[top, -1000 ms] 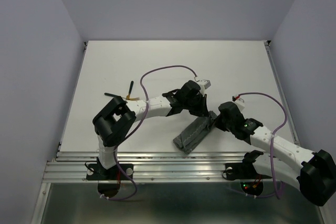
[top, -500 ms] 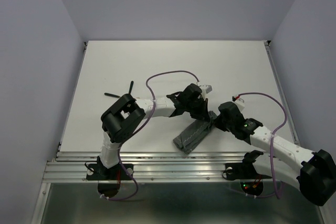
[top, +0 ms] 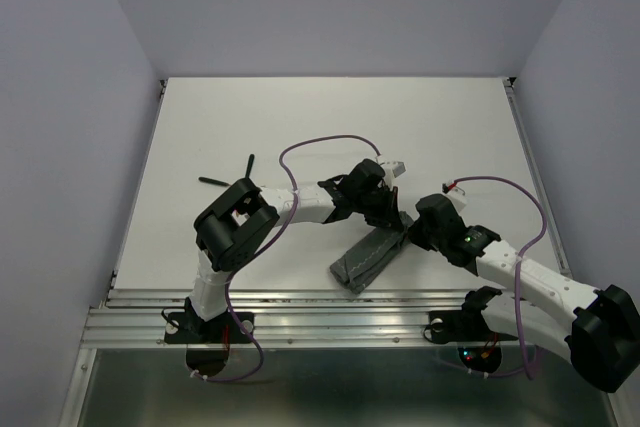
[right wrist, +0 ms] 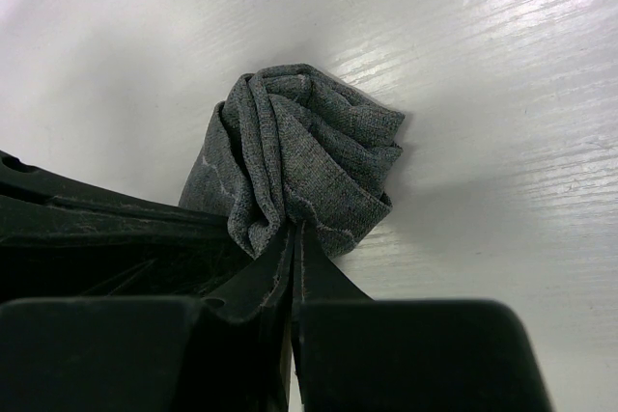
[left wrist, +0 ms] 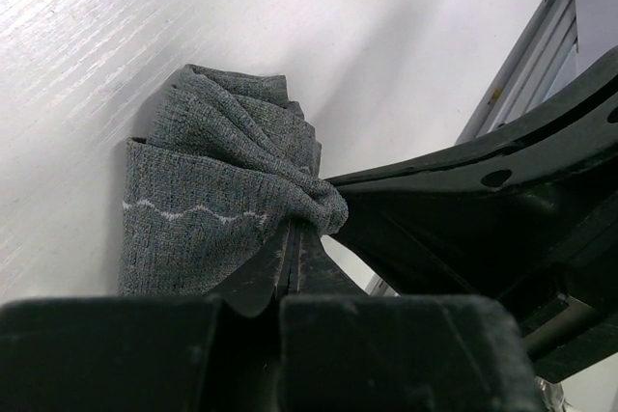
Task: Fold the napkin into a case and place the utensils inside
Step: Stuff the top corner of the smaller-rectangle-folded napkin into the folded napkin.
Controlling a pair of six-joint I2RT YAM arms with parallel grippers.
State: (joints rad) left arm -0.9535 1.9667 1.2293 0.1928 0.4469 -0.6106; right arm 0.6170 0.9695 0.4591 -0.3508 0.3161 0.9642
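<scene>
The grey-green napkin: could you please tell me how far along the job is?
Done: the dark grey-green cloth is folded into a narrow pouch on the white table. In hand: the left gripper and right gripper both pinch its far end. Remaining: the thin utensils lie outside it.

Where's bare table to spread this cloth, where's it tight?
Bare: far part of the table, behind the utensils; plus between left arm and left edge. Crowded: near centre, where left end effector and right end effector pinch the napkin.

White links (top: 300, 205), black joints (top: 235, 232), purple cables (top: 330, 136), seemingly black fingers (left wrist: 256, 287)
</scene>
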